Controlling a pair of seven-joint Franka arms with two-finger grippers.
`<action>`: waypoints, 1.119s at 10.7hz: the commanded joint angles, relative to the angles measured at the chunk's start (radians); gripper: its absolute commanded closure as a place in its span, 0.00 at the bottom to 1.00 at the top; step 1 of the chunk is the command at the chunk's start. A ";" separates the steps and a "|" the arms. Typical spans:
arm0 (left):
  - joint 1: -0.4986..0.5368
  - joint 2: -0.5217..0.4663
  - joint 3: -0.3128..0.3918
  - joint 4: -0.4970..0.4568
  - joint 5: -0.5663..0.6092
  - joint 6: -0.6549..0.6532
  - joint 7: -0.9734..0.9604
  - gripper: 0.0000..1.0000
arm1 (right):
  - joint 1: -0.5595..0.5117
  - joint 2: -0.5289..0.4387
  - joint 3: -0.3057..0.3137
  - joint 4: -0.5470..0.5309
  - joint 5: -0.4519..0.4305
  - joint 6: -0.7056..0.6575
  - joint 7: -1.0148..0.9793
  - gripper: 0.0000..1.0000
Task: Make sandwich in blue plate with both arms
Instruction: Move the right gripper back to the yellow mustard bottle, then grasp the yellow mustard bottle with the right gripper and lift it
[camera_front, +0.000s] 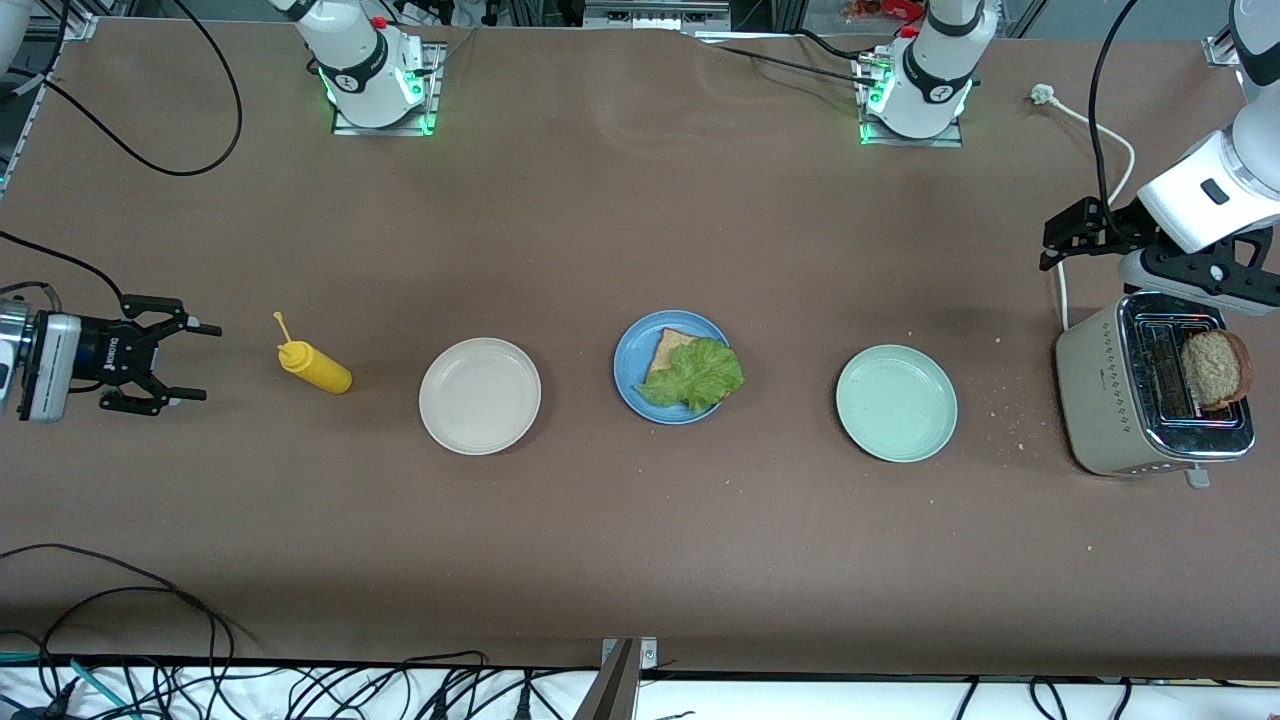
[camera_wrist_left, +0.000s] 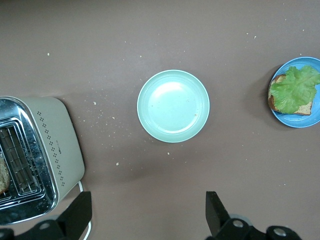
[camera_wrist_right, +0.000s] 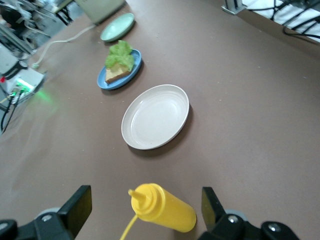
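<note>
Even, fairly bright overhead light falls on the matte brown surface (camera_front: 640, 560), and shadows under things are short and soft. A pale sheen runs across the surface near the arms' bases. Green lamps at both bases tint the surface beside them. The chrome top of the beige toaster (camera_front: 1150, 410) throws sharp reflections. The right wrist view goes soft in its corners.

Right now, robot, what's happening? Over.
Both end effectors open: left above toaster, right beside mustard bottle. Blue plate: bread, lettuce; second slice in toaster.
</note>
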 joint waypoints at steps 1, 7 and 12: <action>-0.001 0.005 0.004 0.022 -0.023 -0.020 -0.004 0.00 | -0.001 0.109 -0.086 0.004 0.138 -0.117 -0.259 0.02; -0.001 0.005 0.004 0.022 -0.023 -0.019 -0.004 0.00 | -0.063 0.298 -0.105 0.015 0.303 -0.235 -0.600 0.00; -0.001 0.005 0.004 0.022 -0.023 -0.019 -0.004 0.00 | -0.073 0.427 -0.099 0.034 0.425 -0.237 -0.764 0.00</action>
